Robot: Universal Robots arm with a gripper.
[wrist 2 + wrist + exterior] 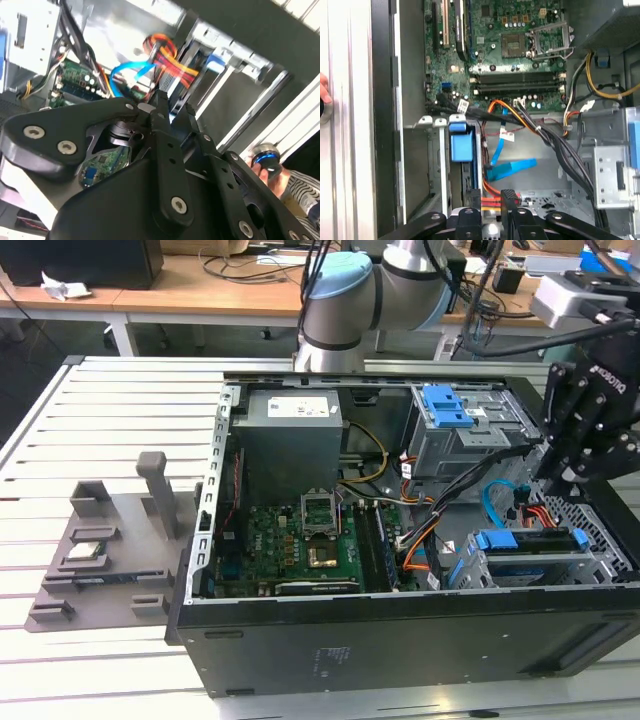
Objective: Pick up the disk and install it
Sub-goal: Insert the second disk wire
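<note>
The disk (528, 540) sits edge-on in the drive cage at the front of the open computer case, toward the exterior view's right, with its blue rail facing up. In the first wrist view the same blue rail (461, 145) lies in the narrow bay beside the case wall. My black gripper (548, 468) hovers just above and behind that cage, over the red, orange and blue cables. It looks partly open with nothing in it in both wrist views (169, 102) (495, 200).
The case (300, 640) lies open on a white slatted table, with motherboard (300, 540), power supply (290, 440) and an upper bay with a blue latch (450, 408). A grey fixture (100, 560) stands at the exterior view's left. A person's hand (267, 162) is at the table edge.
</note>
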